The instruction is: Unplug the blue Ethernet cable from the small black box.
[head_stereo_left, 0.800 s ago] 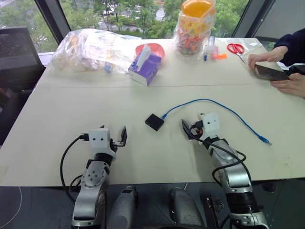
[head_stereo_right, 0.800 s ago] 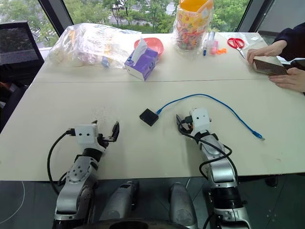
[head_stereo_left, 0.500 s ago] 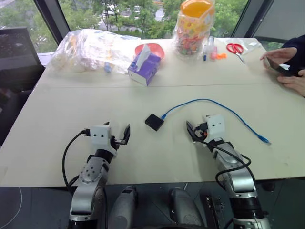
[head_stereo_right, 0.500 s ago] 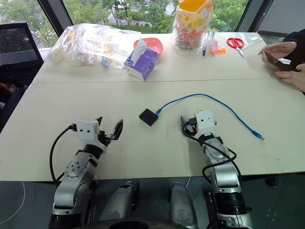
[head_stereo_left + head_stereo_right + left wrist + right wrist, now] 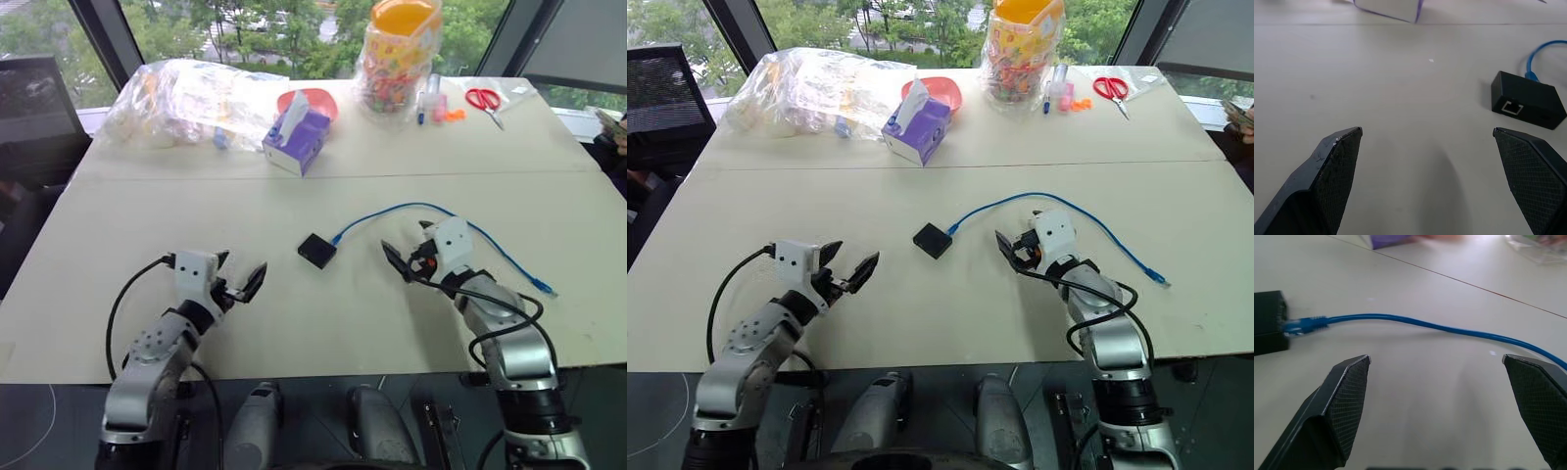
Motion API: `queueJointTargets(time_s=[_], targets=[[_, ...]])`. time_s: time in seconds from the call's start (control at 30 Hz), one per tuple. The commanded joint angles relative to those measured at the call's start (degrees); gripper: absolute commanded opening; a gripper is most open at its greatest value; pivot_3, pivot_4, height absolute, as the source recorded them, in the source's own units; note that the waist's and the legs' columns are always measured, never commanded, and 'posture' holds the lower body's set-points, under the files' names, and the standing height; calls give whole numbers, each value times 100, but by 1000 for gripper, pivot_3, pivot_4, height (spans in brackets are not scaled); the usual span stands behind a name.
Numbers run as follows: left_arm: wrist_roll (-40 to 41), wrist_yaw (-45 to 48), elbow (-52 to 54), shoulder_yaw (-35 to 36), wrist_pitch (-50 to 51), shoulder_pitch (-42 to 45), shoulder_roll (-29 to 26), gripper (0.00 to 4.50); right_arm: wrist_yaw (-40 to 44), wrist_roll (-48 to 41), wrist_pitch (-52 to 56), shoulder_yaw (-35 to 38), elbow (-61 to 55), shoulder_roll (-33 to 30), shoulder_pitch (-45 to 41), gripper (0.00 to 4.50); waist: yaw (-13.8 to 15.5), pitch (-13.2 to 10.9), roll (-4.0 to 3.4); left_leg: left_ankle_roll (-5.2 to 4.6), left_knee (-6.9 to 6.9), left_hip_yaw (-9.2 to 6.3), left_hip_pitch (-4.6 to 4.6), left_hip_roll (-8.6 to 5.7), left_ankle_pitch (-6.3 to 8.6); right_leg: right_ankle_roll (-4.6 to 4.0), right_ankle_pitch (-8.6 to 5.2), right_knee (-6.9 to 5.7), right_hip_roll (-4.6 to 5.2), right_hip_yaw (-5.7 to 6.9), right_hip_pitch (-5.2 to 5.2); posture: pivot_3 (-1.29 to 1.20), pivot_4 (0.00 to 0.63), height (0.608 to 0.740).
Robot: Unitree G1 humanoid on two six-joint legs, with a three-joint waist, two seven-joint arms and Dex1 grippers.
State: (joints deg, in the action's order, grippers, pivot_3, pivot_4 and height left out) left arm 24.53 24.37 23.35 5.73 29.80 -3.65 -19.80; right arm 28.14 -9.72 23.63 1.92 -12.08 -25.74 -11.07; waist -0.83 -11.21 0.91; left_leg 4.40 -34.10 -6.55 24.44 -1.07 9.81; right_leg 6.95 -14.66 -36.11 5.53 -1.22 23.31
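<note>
Left eye view: the small black box [image 5: 317, 251] lies flat on the bench [image 5: 118, 225], the blue Ethernet cable [image 5: 431, 208] plugged into its side and arcing away past the right tool [image 5: 409, 253]. That tool, spread wide and empty, hovers just beside the box with the cord running close behind it, apparently not touching. The left tool [image 5: 240, 279], equally wide and empty, sits on the box's other side, farther off.

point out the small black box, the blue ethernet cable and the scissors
small black box [image 5: 317, 251], left eye view, top face
blue Ethernet cable [image 5: 411, 206], left eye view, top of its arc
scissors [image 5: 481, 98], left eye view, red handles
</note>
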Motion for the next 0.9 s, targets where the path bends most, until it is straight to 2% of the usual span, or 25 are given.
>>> queueJointTargets(time_s=[0.03, 0.17, 0.27, 0.4, 0.57, 0.63, 0.8, 0.9], targets=[[555, 501, 314, 189, 475, 151, -436, 4463, 899, -392, 182, -16, -136, -529, -535, 4500, -3, -1, -2, 0, 0, 0, 0, 0, 0, 0, 0, 0, 0, 0, 0, 0, 150, 726], [990, 919, 334, 406, 795, 247, -915, 4463, 1887, -713, 384, -155, -63, -1188, -1183, 4500, -8, -3, -2, 0, -2, 0, -3, 1, 0, -1, 1, -1, 0, 1, -1, 0, 150, 726], [1212, 1178, 236, 499, 953, 386, -1185, 4463, 2642, -796, 536, -524, 9, -1567, -1698, 4500, -6, -4, -1, -1, 8, 0, 0, 1, 1, -1, 0, 4, 1, 2, 2, 0, 150, 726], [1302, 1382, -2, 530, 1008, 683, -1379, 4463, 3914, -297, 376, -1606, 944, -1837, -2923, 4500, -39, -5, -2, -4, 11, 3, 3, 1, 2, 0, -1, 6, 1, 2, 6, 0, 150, 726], [1218, 1288, -42, 615, 899, 806, -1428, 4463, 4839, 651, -990, -2594, 3038, -1351, -4594, 4500, -67, -6, -2, -3, 6, 3, -1, 1, 2, -2, 3, 2, 0, 2, 5, 0, 150, 726], [1208, 1186, 7, 667, 842, 737, -1363, 4463, 4993, 1173, -1801, -2996, 4247, -939, -5252, 4500, -80, -6, -1, -3, 17, 3, 0, 1, 2, 2, 1, 4, 0, 3, 8, 0, 150, 726], [1047, 1076, 101, 738, 702, 578, -1409, 4463, 4685, 2294, -3607, -3633, 6652, -48, -6286, 4500, -162, -7, -1, -1, 30, 3, 1, 0, 1, 26, 13, -2, -1, 2, 16, 0, 150, 726], [949, 960, 109, 808, 607, 555, -1391, 4463, 4421, 2682, -4068, -3744, 7530, 360, -6557, 4500, -166, -7, -1, 1, 31, 0, 1, -1, 0, 25, 13, -5, -3, 3, 16, 0, 150, 726]])
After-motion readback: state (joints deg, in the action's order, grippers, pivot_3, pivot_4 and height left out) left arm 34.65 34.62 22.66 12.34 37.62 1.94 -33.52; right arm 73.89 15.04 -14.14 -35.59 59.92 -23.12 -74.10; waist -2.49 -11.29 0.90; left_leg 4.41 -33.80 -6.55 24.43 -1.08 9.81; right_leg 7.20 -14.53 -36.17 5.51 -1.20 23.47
